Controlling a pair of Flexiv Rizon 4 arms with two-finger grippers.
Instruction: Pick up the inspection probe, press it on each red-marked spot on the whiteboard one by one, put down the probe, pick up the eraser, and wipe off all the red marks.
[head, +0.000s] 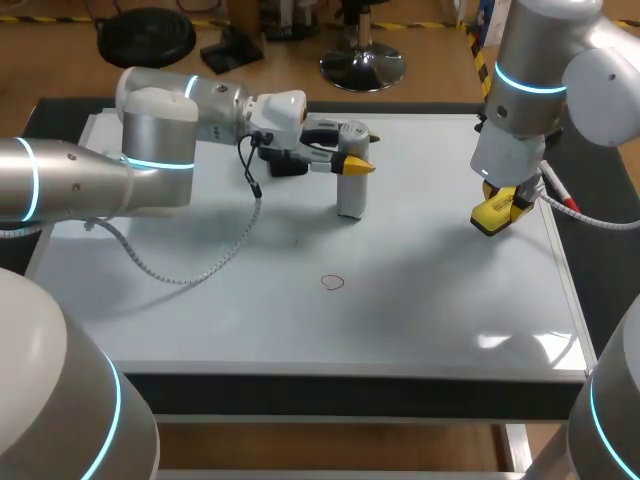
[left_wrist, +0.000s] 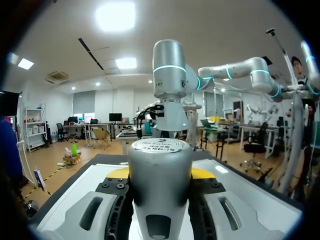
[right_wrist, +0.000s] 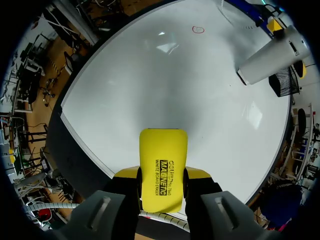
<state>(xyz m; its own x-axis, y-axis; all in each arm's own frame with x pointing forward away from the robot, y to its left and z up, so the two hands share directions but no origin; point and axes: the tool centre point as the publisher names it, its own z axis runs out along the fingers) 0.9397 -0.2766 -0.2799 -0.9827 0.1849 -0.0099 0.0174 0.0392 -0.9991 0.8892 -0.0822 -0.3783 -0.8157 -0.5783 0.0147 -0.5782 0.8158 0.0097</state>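
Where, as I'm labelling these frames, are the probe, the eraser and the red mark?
probe (head: 350, 195): head view, on its lower body.
eraser (right_wrist: 162, 165): right wrist view, on its yellow printed face.
red mark (head: 333, 283): head view, at the centre of the small loop.

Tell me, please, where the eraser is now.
In the head view, the eraser is at the whiteboard's right side, held in the right end effector.
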